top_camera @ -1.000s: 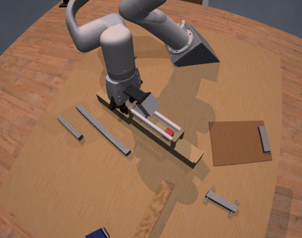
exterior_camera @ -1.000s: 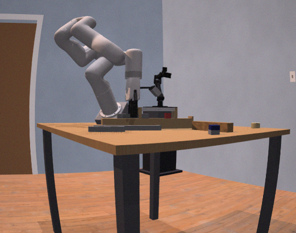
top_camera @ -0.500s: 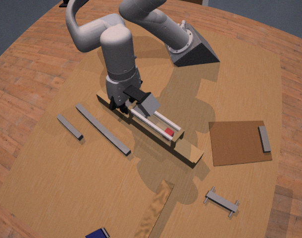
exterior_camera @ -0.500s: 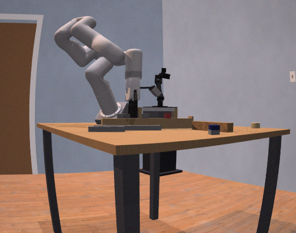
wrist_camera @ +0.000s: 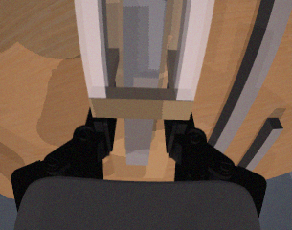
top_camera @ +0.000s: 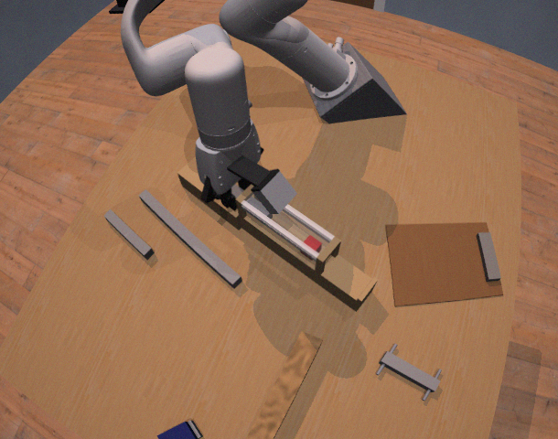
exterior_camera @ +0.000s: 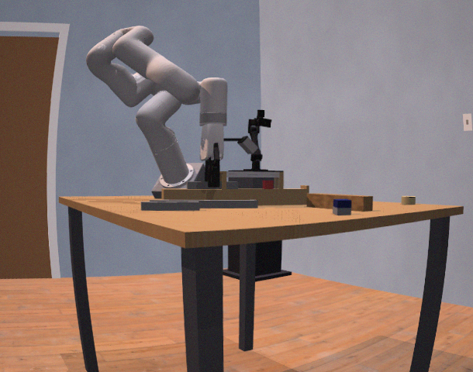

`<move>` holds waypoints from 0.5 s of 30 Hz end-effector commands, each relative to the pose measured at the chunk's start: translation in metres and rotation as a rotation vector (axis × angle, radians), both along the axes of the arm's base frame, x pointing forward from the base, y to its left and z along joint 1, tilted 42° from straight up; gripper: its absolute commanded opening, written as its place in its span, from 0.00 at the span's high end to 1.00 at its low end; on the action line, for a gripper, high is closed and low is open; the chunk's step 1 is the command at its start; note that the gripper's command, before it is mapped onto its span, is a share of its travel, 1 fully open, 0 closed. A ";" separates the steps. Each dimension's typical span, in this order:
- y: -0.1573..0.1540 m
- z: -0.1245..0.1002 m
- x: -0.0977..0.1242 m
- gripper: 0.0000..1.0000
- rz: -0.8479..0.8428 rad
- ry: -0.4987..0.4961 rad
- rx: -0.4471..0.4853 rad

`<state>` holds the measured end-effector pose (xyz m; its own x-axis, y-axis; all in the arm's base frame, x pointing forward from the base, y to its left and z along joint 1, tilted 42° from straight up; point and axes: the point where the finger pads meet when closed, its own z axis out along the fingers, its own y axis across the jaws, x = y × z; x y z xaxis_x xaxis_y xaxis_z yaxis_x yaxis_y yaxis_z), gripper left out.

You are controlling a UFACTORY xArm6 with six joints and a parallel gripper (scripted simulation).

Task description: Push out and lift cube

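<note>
A small red cube sits inside the channel, near its end with the short ledge and raised lip. The channel has two white rails on a long wooden base. A grey bar lies lengthwise in the channel's other end, and its near tip sticks out between my fingers. My gripper stands low just outside that end. It is open, with a small gap on each side of the bar.
A long grey bar and a short one lie left of the channel. A brown mat with a grey block lies to the right. A pinned grey bar, a rough strip and a blue block lie in front.
</note>
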<state>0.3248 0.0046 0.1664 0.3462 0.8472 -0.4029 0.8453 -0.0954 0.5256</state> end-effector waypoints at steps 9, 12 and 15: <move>0.035 0.051 -0.026 0.62 0.001 -0.004 0.002; 0.036 0.052 -0.027 0.62 0.001 -0.004 0.002; 0.036 0.052 -0.027 0.62 0.001 -0.004 0.002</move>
<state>0.2990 0.0403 0.2170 0.3443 0.8502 -0.3982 0.8441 -0.0946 0.5278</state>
